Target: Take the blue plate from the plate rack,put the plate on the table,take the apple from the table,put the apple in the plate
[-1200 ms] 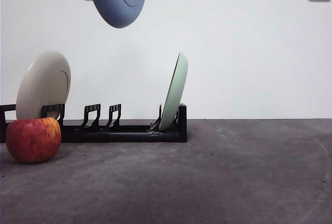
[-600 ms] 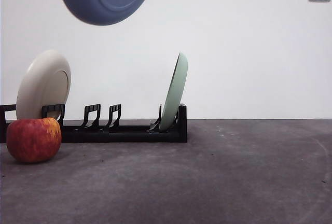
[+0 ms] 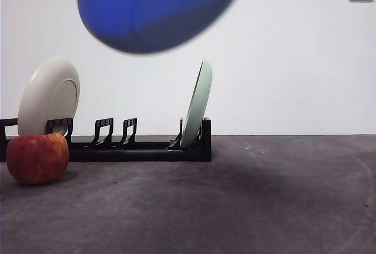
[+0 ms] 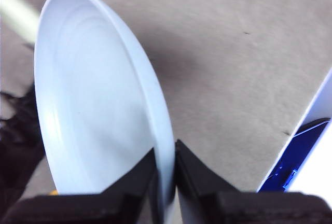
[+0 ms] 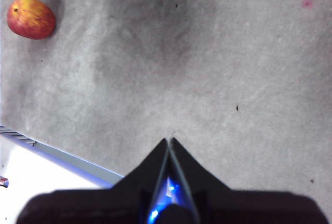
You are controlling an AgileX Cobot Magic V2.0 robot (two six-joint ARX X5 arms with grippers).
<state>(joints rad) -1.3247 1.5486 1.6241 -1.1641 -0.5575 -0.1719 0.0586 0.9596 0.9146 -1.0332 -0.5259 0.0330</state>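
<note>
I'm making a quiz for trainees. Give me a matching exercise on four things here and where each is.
1. round matte blue plate
2. round red apple
3. pale green plate
4. cream plate

A. on the grey table, beside the rack
B. near the black rack's far end from the apple
C. in the air, rim clamped by the left hand
D. racked behind the apple

1-C, 2-A, 3-B, 4-D

Blue plate (image 3: 155,7) airborne, tilted, blurred — rim pinched between the left gripper (image 4: 166,175) fingers, well above the counter (image 3: 247,207). Plate rack (image 3: 141,145) — long, low, black, at the counter's back. Apple (image 3: 37,158) red-yellow, on the counter just before the rack's left end.
</note>
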